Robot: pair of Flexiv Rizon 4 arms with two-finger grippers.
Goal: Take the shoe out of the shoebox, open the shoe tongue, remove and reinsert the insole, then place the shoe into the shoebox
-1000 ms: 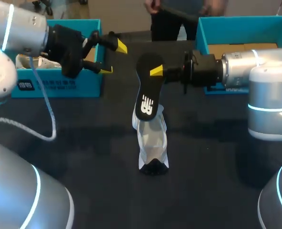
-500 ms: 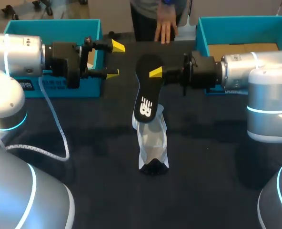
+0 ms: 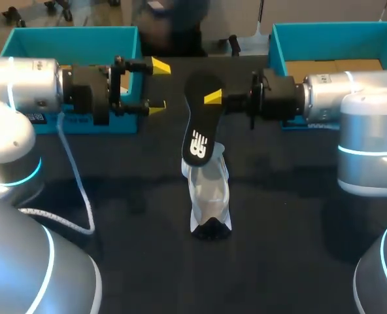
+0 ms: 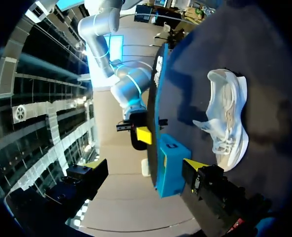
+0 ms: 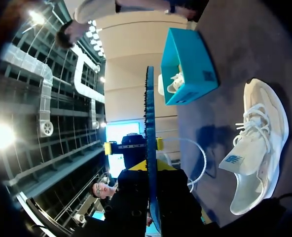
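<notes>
One flat black insole (image 3: 200,121); slim white shoe (image 3: 210,193)

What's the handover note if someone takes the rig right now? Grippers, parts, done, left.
Right gripper: shut on the insole, held on edge above the toe end of the shoe.
Left gripper: open, empty, in the air in front of the left shoebox.
Shoe: on the table between the left shoebox and the right shoebox, heel towards the robot.
Done: shoe out of the box, insole out; the tongue looks pulled open.
Left: put the insole back in, then place the shoe into the shoebox.
</notes>
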